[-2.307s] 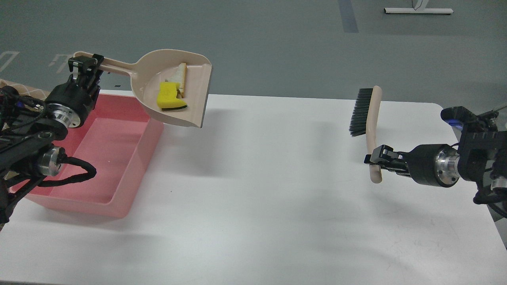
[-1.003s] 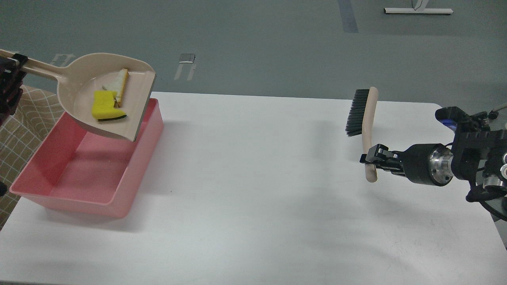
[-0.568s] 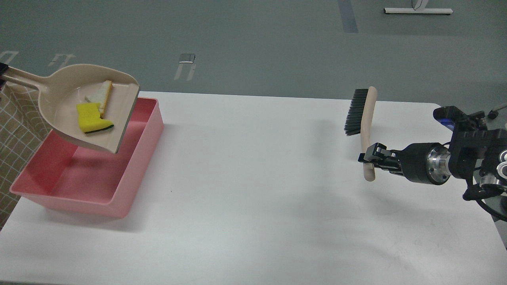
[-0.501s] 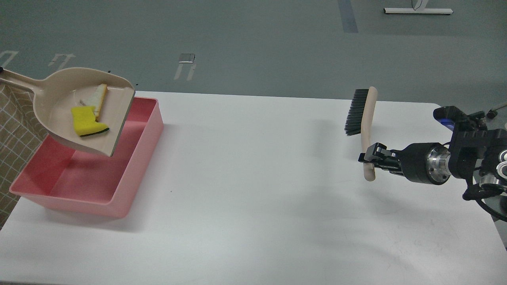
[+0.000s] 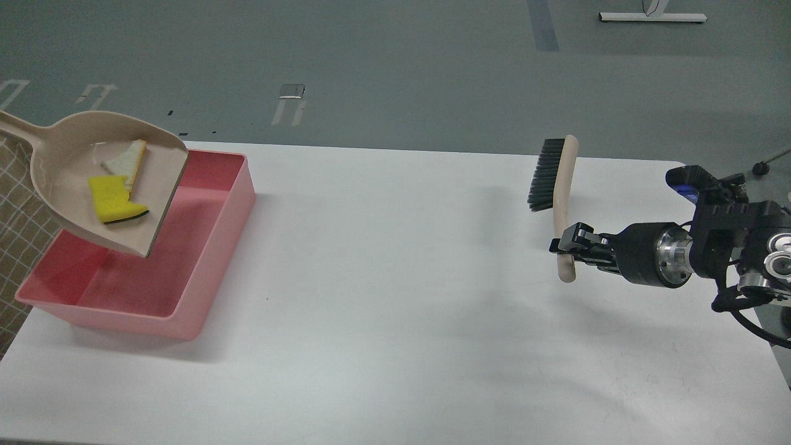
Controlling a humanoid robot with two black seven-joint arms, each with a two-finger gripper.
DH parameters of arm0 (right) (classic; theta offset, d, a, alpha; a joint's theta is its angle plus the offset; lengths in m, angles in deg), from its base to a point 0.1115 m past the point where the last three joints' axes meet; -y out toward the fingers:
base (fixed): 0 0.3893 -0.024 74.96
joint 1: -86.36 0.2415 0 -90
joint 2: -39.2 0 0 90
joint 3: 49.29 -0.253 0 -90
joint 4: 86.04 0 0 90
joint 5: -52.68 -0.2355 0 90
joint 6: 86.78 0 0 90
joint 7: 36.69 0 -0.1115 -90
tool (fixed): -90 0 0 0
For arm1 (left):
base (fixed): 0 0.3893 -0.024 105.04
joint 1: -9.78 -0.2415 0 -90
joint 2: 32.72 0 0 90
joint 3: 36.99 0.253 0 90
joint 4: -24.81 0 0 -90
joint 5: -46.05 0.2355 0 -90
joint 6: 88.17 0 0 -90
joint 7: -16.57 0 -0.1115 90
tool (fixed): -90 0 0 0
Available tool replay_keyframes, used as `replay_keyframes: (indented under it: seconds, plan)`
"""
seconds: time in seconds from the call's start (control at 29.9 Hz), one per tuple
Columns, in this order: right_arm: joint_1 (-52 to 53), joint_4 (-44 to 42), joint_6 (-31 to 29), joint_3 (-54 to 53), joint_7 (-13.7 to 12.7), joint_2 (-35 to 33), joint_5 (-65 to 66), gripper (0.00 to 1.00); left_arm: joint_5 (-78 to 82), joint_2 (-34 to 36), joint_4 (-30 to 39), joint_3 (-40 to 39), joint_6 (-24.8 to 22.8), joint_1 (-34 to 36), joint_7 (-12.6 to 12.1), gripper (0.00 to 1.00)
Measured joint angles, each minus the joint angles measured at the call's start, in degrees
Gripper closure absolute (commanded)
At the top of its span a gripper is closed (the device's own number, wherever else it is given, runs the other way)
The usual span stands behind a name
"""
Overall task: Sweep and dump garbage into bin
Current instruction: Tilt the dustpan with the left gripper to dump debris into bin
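Note:
A beige dustpan (image 5: 62, 185) hangs in the air over the pink bin (image 5: 204, 247) at the table's left, tilted with its lip down toward the bin. In it lie the yellow sponge chunk (image 5: 111, 201) and the white bread wedge (image 5: 125, 162). Its handle runs off the left edge, and my left gripper is out of view. My right gripper (image 5: 568, 246) is shut on the handle of a beige brush (image 5: 562, 191) with black bristles, held upright above the table's right side.
The white table (image 5: 395, 278) stretches between bin and brush. A checked cloth (image 5: 15, 228) shows at the left edge beyond the bin. A grey floor lies behind the table.
The dustpan with both garbage pieces has moved left and down over the bin, and my left gripper has left the view. The brush in my right gripper has shifted slightly left.

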Motion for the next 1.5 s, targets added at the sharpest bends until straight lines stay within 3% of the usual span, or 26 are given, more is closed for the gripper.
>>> replay_keyframes:
  seconds: [0.3,1.04,1.5]
  plan:
    - [0.0,0.03,0.0,-0.08,0.0,0.45,0.08,0.98,4.97,1.71,1.01,0.0,4.16,0.0,0.0,1.0]
    - [0.18,-0.07,0.0,-0.09,0.0,0.79,0.18,0.98,9.22,6.57,9.0,-0.84,6.11,0.3,0.0,1.0]
    - [0.34,-0.07,0.0,-0.18,0.0,0.88,0.17,0.98,17.21,6.57,9.51,-0.89,12.36,0.35,0.0,1.0]
